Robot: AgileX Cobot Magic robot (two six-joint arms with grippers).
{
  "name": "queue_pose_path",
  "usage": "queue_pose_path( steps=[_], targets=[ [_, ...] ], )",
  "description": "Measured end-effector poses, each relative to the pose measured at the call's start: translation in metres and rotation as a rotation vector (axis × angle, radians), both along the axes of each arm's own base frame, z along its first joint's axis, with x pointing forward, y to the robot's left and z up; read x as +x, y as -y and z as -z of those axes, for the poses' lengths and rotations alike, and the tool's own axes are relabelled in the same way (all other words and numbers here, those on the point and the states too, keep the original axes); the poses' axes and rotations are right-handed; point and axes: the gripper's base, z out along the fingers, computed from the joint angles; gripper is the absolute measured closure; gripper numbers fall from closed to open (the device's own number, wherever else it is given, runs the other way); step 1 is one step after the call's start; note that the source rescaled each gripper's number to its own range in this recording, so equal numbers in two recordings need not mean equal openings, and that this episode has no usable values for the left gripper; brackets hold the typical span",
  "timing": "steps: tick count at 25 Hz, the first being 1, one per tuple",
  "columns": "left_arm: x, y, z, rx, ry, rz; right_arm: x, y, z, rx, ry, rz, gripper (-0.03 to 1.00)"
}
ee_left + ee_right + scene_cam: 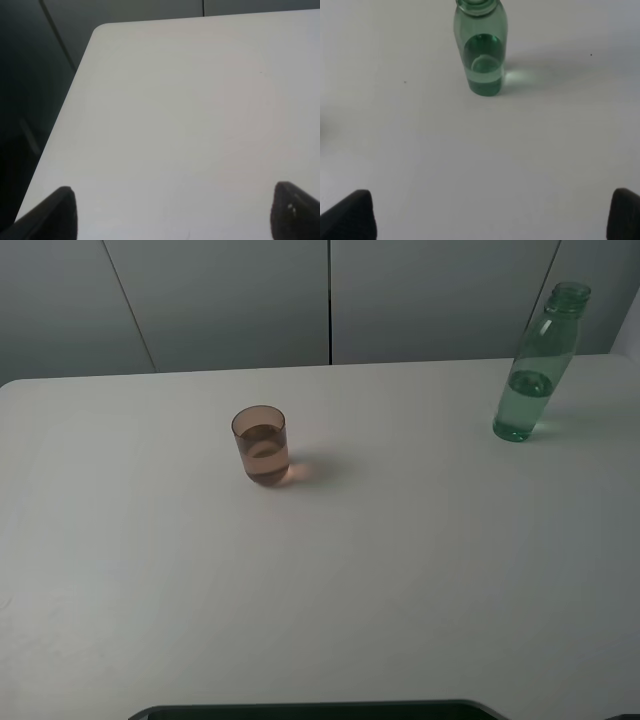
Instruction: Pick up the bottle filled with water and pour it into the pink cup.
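The green bottle point(537, 370) stands upright, uncapped, at about two o'clock on the white surface point(400, 570), near its far right corner, with clear liquid in its lower part. The pink cup point(261, 446) stands upright well apart from it, at about eleven o'clock from the middle, and holds some liquid. The right pincer point(492, 215) has its fingers spread wide and empty, the bottle point(480, 47) ahead between them. The left pincer point(175, 212) is likewise spread wide over bare surface point(190, 125) near a rounded corner.
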Motion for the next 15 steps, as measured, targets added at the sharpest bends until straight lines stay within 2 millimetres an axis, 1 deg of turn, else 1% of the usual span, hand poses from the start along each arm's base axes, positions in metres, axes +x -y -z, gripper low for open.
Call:
queue_pose_path(
  steps=[4, 7, 10, 15],
  targets=[
    [0.000, 0.000, 0.000, 0.000, 0.000, 0.000, -0.056, -0.002, 0.008, -0.006, 0.116, 0.005, -0.03],
    [0.000, 0.000, 0.000, 0.000, 0.000, 0.000, -0.091, -0.002, 0.016, -0.029, 0.207, 0.013, -0.03],
    [0.000, 0.000, 0.000, -0.001, 0.000, 0.001, -0.122, -0.002, 0.028, -0.049, 0.328, 0.023, -0.03],
    [0.000, 0.000, 0.000, -0.001, 0.000, 0.001, -0.154, -0.004, 0.056, -0.054, 0.473, 0.025, -0.03]
  ],
)
